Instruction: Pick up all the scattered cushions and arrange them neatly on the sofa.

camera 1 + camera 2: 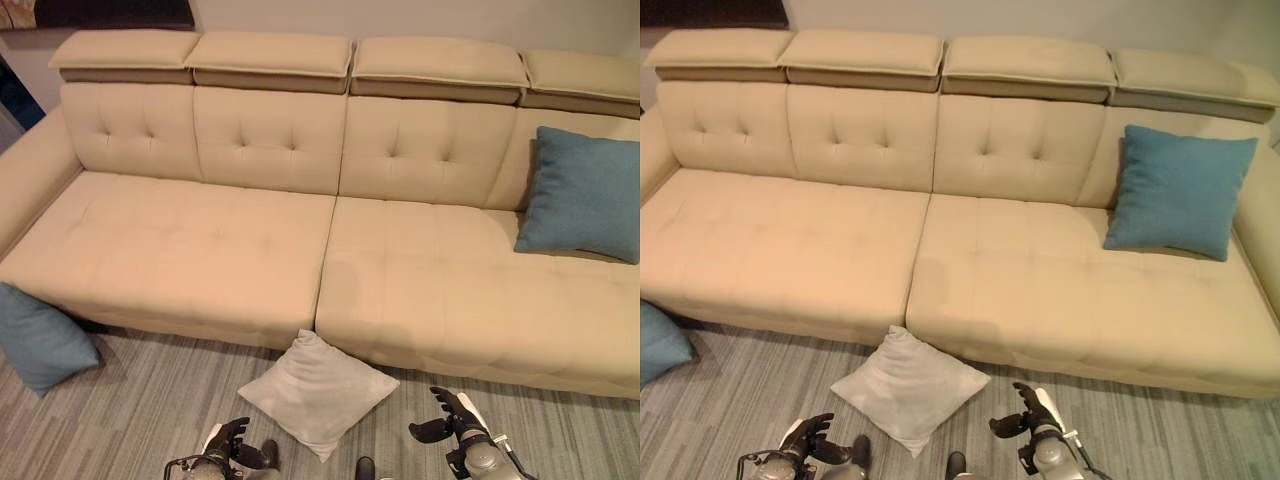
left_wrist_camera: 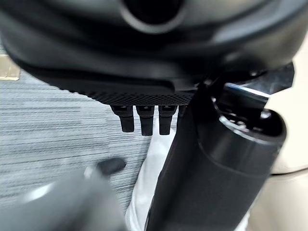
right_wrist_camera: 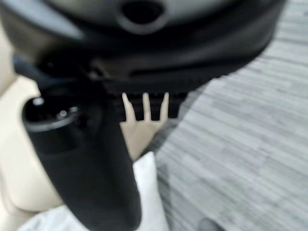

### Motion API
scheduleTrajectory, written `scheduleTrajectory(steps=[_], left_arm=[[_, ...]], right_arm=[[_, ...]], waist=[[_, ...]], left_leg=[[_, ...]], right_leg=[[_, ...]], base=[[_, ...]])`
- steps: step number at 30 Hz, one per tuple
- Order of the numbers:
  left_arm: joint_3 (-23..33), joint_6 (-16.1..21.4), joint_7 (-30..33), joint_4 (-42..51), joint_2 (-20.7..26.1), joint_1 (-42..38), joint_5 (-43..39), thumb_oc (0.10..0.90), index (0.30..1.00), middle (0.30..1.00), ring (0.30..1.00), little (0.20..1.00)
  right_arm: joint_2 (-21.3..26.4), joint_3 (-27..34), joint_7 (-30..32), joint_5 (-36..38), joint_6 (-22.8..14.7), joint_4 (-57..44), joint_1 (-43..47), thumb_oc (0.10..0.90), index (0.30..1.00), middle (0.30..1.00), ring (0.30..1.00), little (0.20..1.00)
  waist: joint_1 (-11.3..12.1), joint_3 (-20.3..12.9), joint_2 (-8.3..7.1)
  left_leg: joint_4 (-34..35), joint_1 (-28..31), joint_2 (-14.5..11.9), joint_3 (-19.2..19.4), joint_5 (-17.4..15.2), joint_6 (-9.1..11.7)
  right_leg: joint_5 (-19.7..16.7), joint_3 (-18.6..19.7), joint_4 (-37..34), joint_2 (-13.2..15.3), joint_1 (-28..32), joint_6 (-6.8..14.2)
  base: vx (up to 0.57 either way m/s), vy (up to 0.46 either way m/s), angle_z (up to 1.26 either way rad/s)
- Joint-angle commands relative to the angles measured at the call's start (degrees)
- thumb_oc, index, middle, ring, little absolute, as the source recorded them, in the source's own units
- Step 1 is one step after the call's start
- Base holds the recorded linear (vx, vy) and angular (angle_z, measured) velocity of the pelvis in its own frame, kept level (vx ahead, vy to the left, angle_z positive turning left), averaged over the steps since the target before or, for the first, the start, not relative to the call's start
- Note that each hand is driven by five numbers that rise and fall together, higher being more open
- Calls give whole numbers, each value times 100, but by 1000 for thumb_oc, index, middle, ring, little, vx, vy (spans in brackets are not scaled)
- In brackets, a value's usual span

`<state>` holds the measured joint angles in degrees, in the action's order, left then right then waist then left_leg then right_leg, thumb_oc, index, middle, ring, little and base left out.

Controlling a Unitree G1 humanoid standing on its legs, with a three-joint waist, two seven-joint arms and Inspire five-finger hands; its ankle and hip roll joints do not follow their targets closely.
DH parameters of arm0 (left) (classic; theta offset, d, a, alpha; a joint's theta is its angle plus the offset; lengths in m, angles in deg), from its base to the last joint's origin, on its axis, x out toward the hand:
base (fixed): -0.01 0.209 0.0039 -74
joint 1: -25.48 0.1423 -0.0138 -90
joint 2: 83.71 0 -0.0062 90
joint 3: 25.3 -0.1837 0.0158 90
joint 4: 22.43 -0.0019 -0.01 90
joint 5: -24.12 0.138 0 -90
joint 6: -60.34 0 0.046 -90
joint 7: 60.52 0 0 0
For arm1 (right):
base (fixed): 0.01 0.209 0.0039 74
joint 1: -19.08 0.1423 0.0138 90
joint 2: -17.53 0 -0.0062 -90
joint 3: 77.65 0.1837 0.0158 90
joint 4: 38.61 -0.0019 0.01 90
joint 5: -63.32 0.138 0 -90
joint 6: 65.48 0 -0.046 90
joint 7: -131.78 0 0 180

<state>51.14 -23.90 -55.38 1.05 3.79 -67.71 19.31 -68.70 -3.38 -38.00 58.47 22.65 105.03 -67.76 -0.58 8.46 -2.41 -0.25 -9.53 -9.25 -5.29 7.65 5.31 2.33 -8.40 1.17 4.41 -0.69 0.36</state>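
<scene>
the white cushion lies flat on the grey carpet against the foot of the beige sofa, set like a diamond with one corner pointing back at you, and it sits between your two hands and just ahead of them. your left hand and right hand both hang low with fingers loosely spread and holding nothing, the left a shade nearer that near corner. one blue cushion rests on the floor at the sofa's left end, well apart, while another blue cushion already leans on the seat at the right.

Head eyes overlook sofa; wrist cameras face floor.
</scene>
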Motion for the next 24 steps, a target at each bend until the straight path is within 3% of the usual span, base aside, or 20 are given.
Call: scheduleTrajectory(steps=[1, 3, 7, 8, 10, 11, 12, 13, 17, 24], left_arm=[[-46, 105, 82, 224, 161, -51, -99, 800, 900, 900, 900, 900], [-129, 70, 5, 118, 135, -75, 148, 800, 900, 900, 900, 900], [-96, 79, 104, 329, 401, -291, 122, 800, 900, 900, 900, 900], [-96, 78, 103, 329, 402, -292, 121, 800, 900, 900, 900, 900], [-70, 82, 126, 343, 497, -311, 122, 800, 900, 900, 900, 900], [-70, 82, 125, 343, 497, -311, 122, 800, 900, 900, 900, 900], [-36, 85, 124, 342, 527, -290, 104, 800, 900, 900, 900, 900], [47, 84, 118, 329, 542, -237, 30, 800, 900, 900, 900, 900], [160, 88, 105, 301, 550, -120, -16, 800, 900, 900, 900, 900], [61, 137, 120, 437, 417, -169, -38, 800, 900, 900, 900, 900]], right_arm=[[214, 68, 152, 111, -190, -300, 164, 800, 900, 900, 900, 900], [173, 117, 104, 70, -159, -297, 156, 800, 900, 900, 900, 900], [-7, 17, 151, 76, -96, -385, 338, 800, 900, 900, 900, 900], [-8, 17, 151, 76, -94, -387, 338, 800, 900, 900, 900, 900], [-29, -42, 181, 82, -121, -469, 421, 800, 900, 900, 900, 900], [-29, -42, 181, 82, -121, -469, 421, 800, 900, 900, 900, 900], [-25, -69, 183, 79, -139, -470, 435, 800, 900, 900, 900, 900], [-32, -108, 191, 87, -156, -415, 460, 800, 900, 900, 900, 900], [-29, -168, 193, 95, -180, -394, 463, 800, 900, 900, 900, 900], [86, -140, 270, 170, -244, -655, 468, 800, 900, 900, 900, 900]], waist=[[40, 0, -83], [-29, -59, -16], [-66, 71, -178], [-54, 69, -181], [19, 113, -147], [19, 114, -148], [60, 110, -144], [172, 79, -149], [345, 32, -217], [232, 68, -121]], left_leg=[[-343, -269, 191, -156, -522, 108], [-294, -91, 275, -55, -649, 120], [-451, -48, 546, 462, -924, -202], [-452, -49, 544, 475, -927, -203], [-466, -35, 551, 733, -988, -305], [-466, -33, 551, 733, -988, -305], [-433, -5, 581, 814, -991, -335], [-375, -1, 627, 940, -967, -379], [-262, 53, 697, 1175, -941, -370], [-146, 77, 705, 1208, -856, -279]], right_leg=[[454, 447, 361, 222, -16, 623], [349, 589, 368, 416, -23, 733], [-309, 947, 644, 692, -670, 971], [-308, 961, 651, 691, -682, 973], [-235, 516, 740, 708, -799, 862], [-235, 516, 740, 708, -798, 862], [-158, 290, 761, 655, -775, 809], [-2, -167, 776, 562, -721, 739], [81, -659, 478, 495, -472, 718], [44, -409, 72, 273, -448, 661]], base=[[177, 319, -31], [225, 519, -75], [35, 379, -79], [-104, 300, -112], [-35, 224, -103], [2, 136, -67], [-36, 140, -59], [-44, 157, -35], [-36, 17, -62], [-20, -90, -7]])
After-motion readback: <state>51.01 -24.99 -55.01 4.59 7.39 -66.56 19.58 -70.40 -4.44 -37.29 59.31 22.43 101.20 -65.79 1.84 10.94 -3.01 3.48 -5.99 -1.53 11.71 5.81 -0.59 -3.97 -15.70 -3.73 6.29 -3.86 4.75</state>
